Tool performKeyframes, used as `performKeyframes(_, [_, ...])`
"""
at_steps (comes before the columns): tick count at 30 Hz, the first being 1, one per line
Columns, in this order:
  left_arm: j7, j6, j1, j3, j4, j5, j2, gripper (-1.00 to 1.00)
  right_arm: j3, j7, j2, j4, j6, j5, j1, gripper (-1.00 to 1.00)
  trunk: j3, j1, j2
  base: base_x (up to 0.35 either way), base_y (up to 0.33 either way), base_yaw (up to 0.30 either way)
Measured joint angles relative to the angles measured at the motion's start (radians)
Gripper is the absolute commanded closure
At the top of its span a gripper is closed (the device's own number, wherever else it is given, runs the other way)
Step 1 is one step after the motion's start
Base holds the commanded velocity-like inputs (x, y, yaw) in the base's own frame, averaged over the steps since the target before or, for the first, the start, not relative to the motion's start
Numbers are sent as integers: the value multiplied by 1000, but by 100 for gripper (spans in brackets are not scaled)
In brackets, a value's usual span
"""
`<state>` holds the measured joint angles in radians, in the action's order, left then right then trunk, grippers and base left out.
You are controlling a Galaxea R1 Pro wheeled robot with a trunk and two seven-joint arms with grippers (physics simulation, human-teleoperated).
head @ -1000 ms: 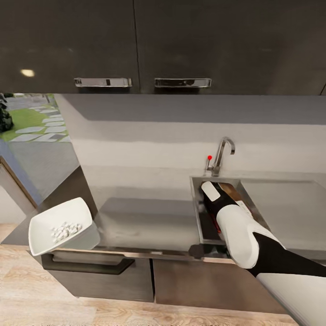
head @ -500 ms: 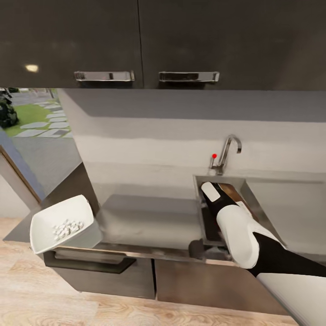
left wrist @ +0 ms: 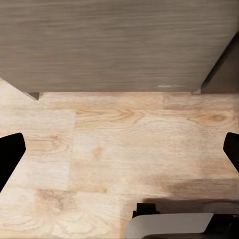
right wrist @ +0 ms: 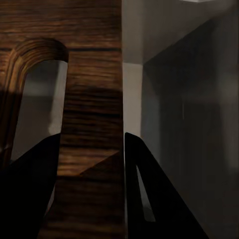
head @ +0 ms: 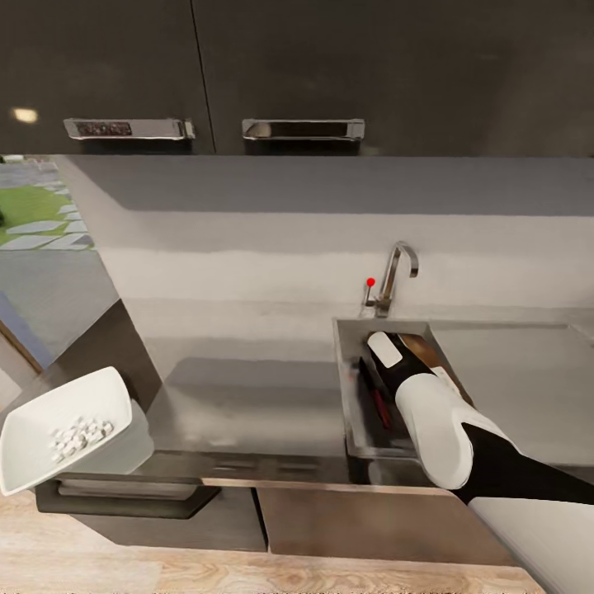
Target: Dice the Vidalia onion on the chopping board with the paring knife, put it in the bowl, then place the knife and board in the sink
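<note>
Right fingers [right wrist: 89,189] clamp the dark brown wooden chopping board [right wrist: 92,99] inside the grey sink basin [head: 351,396], toward its right side. Left fingers [left wrist: 119,149] wide apart, holding nothing. Grey tabletop [head: 239,396] bare between sink and white bowl [head: 62,433] overhanging the left edge.

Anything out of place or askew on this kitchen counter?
Yes: the bowl of diced onion sits tilted at the countertop's left end, overhanging the front edge. It looks precarious.

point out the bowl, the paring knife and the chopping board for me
bowl [head: 37,458]: head view, bare white inner wall beside the diced onion.
paring knife [head: 380,410]: head view, reddish handle, inside the sink.
chopping board [right wrist: 92,124]: right wrist view, wood strip beside the handle slot, between the tool's fingers.
</note>
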<state>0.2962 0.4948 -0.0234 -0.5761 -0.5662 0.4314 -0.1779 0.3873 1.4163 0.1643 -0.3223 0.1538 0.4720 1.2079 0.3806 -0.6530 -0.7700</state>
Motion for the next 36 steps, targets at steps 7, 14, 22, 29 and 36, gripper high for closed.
performKeyframes(7, [0, 0, 0, 0, -1, 0, 0, -100, 0, 0, 3, 1, 0, 0, 0, 100, 9, 0, 0, 0, 92, 106])
performKeyframes(14, [0, 0, 0, 0, -1, 0, 0, -100, 0, -36, 0, 7, -1, 0, 0, 100, 13, 0, 0, 0, 45, 14])
performKeyframes(22, [0, 0, 0, 0, -1, 0, 0, -100, 2, -43, -3, 20, 0, -2, 0, 100, 26, 0, 0, 0, 0, 0])
performKeyframes(29, [0, 0, 0, 0, -1, 0, 0, -100, 2, -43, -2, 20, 0, -2, 0, 100, 37, 0, 0, 0, 0, 0])
performKeyframes(36, [0, 0, 0, 0, -1, 0, 0, -100, 2, -43, -2, 21, 2, -2, 0, 100, 48, 0, 0, 0, 0, 0])
